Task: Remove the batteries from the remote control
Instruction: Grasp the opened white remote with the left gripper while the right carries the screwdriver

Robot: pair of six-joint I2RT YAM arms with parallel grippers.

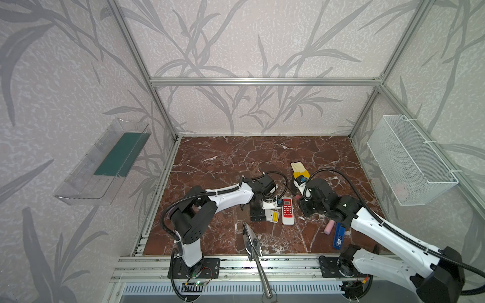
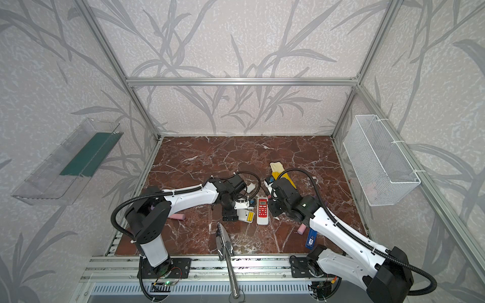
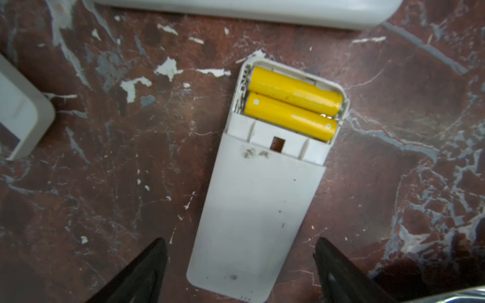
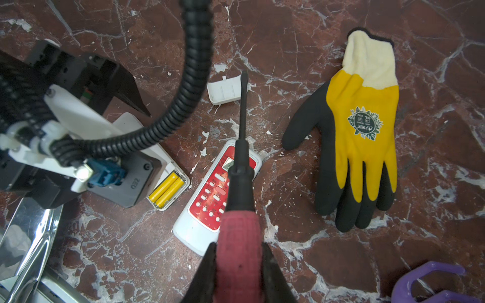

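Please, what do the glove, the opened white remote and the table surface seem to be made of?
Glove: knitted fabric, shown by the ribbed cream cuff, with a matte black coating on the fingers, probably rubber.
Opened white remote: hard plastic, smooth but scuffed, with moulded ribs at the battery bay.
Table surface: looks like red-brown marble with white veins; possibly only a printed sheet.

white remote (image 1: 269, 217): in both top views mostly hidden under the wrist of the left arm (image 1: 231, 196); only the battery end shows
red remote (image 3: 249, 11): in the left wrist view one white edge, cut off; in the right wrist view partly behind the screwdriver (image 4: 240, 183)
screwdriver handle: blurred, cut off at the picture's edge
left gripper (image 3: 240, 270): only two dark finger ends show
purple thing (image 4: 430, 280): cut off, kind unclear
basket (image 1: 420, 162): faint pink shape behind the mesh, too dim to name
glove (image 1: 298, 168): fingers hidden by the right arm (image 1: 380, 228) in both top views
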